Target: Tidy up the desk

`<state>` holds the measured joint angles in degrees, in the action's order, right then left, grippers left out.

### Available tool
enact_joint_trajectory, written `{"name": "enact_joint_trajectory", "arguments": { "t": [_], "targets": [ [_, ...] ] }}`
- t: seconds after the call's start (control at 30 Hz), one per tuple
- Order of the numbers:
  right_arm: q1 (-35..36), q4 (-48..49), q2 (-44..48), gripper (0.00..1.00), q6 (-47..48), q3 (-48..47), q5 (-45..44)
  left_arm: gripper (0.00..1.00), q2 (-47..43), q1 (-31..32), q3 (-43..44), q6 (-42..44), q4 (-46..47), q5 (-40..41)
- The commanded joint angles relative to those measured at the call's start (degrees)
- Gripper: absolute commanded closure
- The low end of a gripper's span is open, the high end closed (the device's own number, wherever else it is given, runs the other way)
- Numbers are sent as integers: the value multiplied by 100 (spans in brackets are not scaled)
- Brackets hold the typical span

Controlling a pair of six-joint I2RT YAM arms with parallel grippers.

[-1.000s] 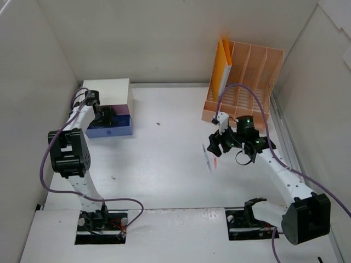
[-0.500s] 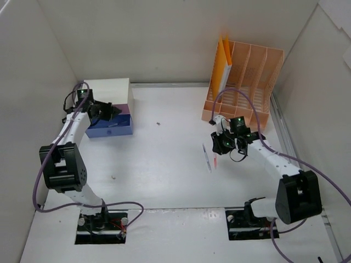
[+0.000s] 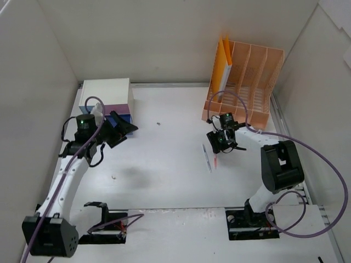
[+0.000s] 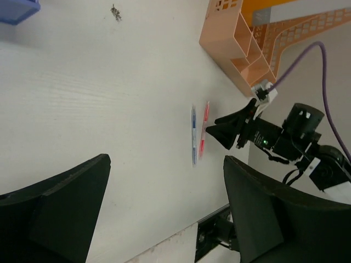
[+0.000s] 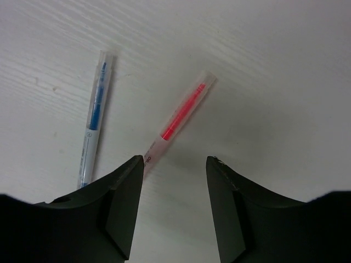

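The desk (image 3: 164,181) is a white tabletop between white wall panels. Two pens lie side by side on it at centre right: a blue pen (image 3: 206,158) (image 5: 93,126) (image 4: 193,137) and a red pen (image 3: 215,162) (image 5: 178,120) (image 4: 204,129). My right gripper (image 3: 218,143) (image 5: 175,161) hovers just over them, open. The red pen's near end lies by its left fingertip, and nothing is gripped. My left gripper (image 3: 125,130) (image 4: 164,219) stands open and empty beside the drawer box (image 3: 107,93), facing across the desk toward the pens.
A peach slotted file rack (image 3: 249,71) (image 4: 236,44) holding an orange folder (image 3: 222,66) stands at the back right. The white drawer box has purple and blue fronts (image 3: 119,110). A small dark speck (image 3: 158,123) (image 4: 115,11) lies mid-desk.
My left arm has pulled back from the drawer box, swung its gripper rightward and opened it. My right arm has folded in, its gripper staying over the pens.
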<state>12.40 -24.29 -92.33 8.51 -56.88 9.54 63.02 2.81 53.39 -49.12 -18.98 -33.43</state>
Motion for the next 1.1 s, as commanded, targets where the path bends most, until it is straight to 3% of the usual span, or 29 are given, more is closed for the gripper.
{"name": "enact_joint_trajectory", "arguments": {
  "t": [0.0,0.2,0.33,0.47,0.5,0.63,0.67,0.83,0.93,1.07],
  "targets": [
    [60,179,-214,55,-113,-279,-259,20,-753,9,-459,159,307,38],
    [192,258,-583,66,-113,-297,-628,20,-1800,9,-1242,-106,80,292],
    [184,267,-601,82,-69,-253,-690,20,-2189,9,-1567,-150,-149,346],
    [184,241,-584,93,158,-288,-550,19,-2478,9,-1857,-211,-299,276],
    [157,241,-523,100,246,-332,-367,19,-2531,9,-1919,-229,-342,276],
    [139,-109,-233,100,1141,-902,670,19,-2918,9,-2322,-343,-606,275],
    [200,-450,-154,100,1718,-1304,855,19,-3032,9,-2385,-370,-694,276],
    [998,-1218,-127,100,3426,-2702,1858,19,-3445,9,-2798,-554,-774,328],
    [1700,-1218,-451,100,3692,-3544,2086,19,-3656,9,-2930,-677,-887,416],
    [2520,-1104,-1581,100,3421,-5022,2140,19,-4016,9,-3027,-800,-1237,460]
  ]
}}
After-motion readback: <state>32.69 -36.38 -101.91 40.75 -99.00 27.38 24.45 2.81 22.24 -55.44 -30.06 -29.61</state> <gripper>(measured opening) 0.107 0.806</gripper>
